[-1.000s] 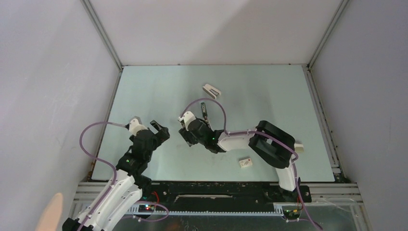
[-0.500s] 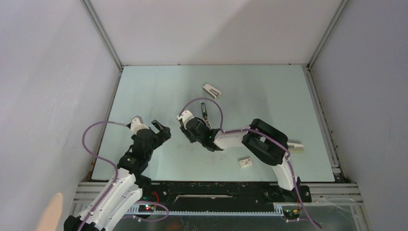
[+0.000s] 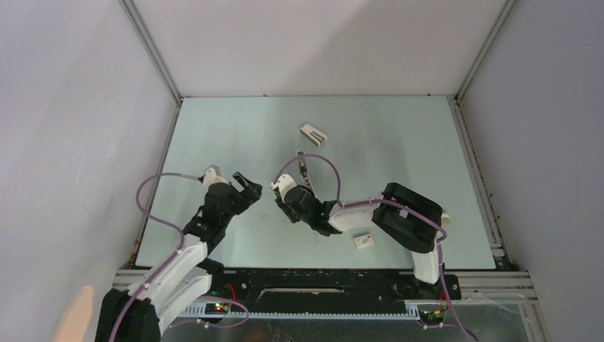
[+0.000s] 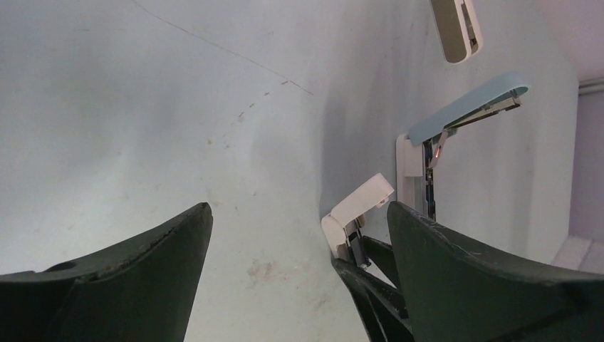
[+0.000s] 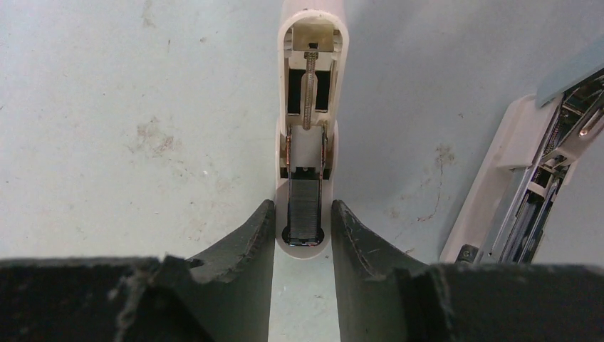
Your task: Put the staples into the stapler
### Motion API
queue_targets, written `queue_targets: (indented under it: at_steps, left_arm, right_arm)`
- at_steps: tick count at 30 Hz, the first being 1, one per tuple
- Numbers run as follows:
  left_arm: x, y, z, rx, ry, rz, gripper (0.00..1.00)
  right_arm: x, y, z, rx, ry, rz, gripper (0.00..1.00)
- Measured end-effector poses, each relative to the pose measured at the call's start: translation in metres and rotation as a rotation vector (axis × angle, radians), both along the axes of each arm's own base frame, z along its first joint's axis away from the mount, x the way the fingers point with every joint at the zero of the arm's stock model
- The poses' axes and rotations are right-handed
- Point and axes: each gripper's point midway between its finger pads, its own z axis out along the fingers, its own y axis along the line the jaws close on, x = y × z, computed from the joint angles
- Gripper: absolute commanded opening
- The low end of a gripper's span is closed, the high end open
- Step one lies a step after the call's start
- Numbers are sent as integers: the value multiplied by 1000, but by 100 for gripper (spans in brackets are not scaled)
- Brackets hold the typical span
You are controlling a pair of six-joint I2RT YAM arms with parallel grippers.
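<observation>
Staples are seated in a white stapler, which is gripped at its sides by the right fingers. Another stapler is laid open on the counter, just beside it. Left fingers are held spread wide above the counter.

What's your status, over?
Left gripper open, empty. Right gripper shut on white stapler, staples inside. Second stapler open alongside. Nothing between them.

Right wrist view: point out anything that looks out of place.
The stapler lies gaping, its lid swung up and the mechanism bare. The staples are not in it: they sit in a second, white stapler, pinched by the right gripper.
</observation>
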Motion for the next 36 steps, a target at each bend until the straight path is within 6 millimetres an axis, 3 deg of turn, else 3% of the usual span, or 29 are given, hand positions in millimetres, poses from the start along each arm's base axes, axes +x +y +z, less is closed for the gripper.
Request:
queue_targets:
  at_steps: [10, 16, 23, 36]
  left_arm:
    - [24, -39, -32, -131, 119, -98, 66]
    - [43, -57, -26, -202, 97, -146, 58]
    - [46, -75, -25, -269, 94, -213, 46]
    - [35, -88, -11, -336, 49, -282, 42]
  right_arm:
    - [0, 0, 0, 12, -6, -6, 13]
    - [0, 0, 0, 17, -4, -11, 13]
    - [0, 0, 0, 18, -4, -11, 12]
    - [1, 0, 0, 24, 2, -18, 13]
